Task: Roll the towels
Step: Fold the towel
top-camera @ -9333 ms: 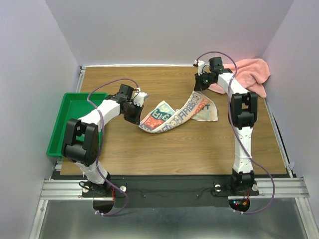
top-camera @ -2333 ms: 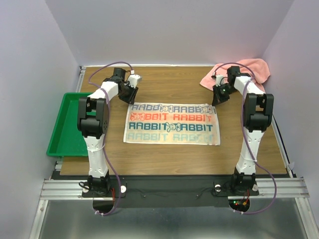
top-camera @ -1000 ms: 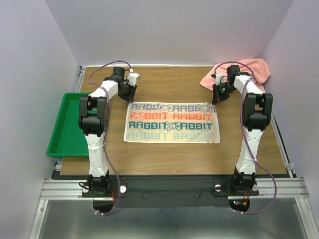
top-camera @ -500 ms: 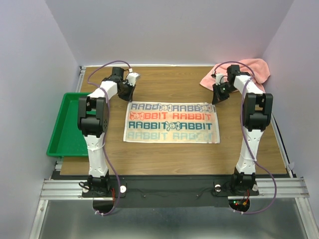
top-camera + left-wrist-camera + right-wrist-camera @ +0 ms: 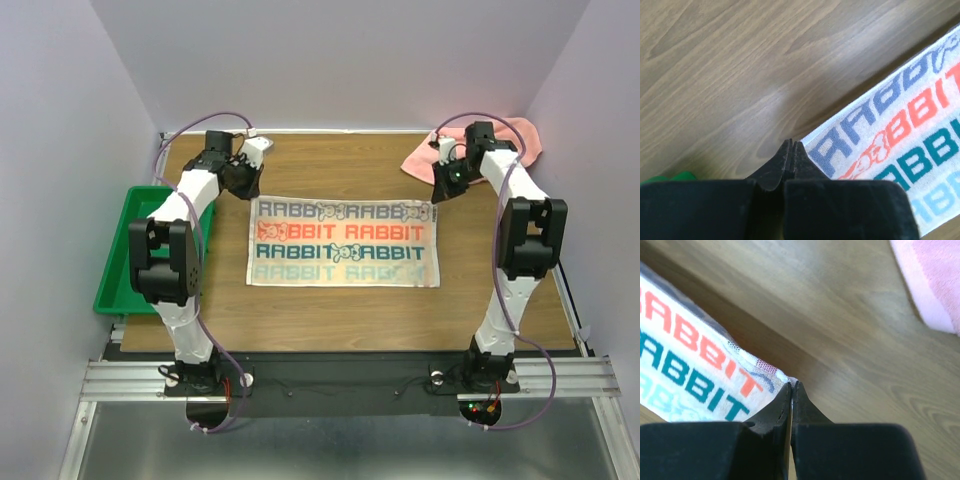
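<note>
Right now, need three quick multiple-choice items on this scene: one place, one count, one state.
1. Where on the table is the pink towel?
A. far right corner
B. near left corner
C. centre

2. How many rows of RABBIT lettering does the printed towel show?
A. two
B. four
C. six

3. What state is the printed towel in?
A. rolled up
B. bunched in a heap
C. spread open, print up

Answers:
1 A: the top view shows it heaped at the far right corner.
2 B: four rows show one under another, each in a different colour.
3 C: it lies as a rectangle at mid-table with all its lettering readable.
</note>
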You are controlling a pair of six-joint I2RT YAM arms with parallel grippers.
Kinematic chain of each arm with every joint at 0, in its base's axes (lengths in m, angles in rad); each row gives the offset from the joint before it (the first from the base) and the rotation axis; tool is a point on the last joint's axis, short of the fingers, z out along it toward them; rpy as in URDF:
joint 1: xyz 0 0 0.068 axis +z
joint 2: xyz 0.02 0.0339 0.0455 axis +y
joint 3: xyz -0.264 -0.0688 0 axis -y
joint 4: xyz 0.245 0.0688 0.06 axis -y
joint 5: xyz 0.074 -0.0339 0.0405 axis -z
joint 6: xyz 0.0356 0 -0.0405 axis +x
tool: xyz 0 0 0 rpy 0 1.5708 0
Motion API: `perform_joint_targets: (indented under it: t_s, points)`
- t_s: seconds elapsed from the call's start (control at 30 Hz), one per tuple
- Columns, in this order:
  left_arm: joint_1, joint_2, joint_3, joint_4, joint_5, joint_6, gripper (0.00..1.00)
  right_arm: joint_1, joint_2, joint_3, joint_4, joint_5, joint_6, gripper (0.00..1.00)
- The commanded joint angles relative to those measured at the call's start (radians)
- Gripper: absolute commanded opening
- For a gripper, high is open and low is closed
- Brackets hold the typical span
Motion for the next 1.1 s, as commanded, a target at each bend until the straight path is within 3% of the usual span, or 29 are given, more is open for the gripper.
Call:
perform_joint_targets:
  t_s: [0.0, 0.27, 0.5, 0.77, 1.07]
  points:
    - [0.014, -0.098, -0.074, -0.022, 0.07, 0.097, 0.0, -0.005, -0.103, -0.073, -0.003, -0.007, -0.069, 0.01]
    - [0.035, -0.3, -0.283, -0.048, 0.11, 0.251, 0.0, -0.005, -0.305, -0.314, -0.003, -0.028, -0.202, 0.01]
    - [0.035, -0.412, -0.473, -0.1, 0.127, 0.429, 0.0, -0.005, -0.388, -0.505, -0.003, -0.024, -0.277, 0.01]
    - [0.034, -0.508, -0.636, -0.119, 0.133, 0.585, 0.0, -0.002, -0.436, -0.624, -0.013, -0.018, -0.349, 0.01]
    - [0.034, -0.492, -0.708, -0.062, 0.121, 0.598, 0.0, 0.015, -0.402, -0.694, 0.005, 0.015, -0.368, 0.01]
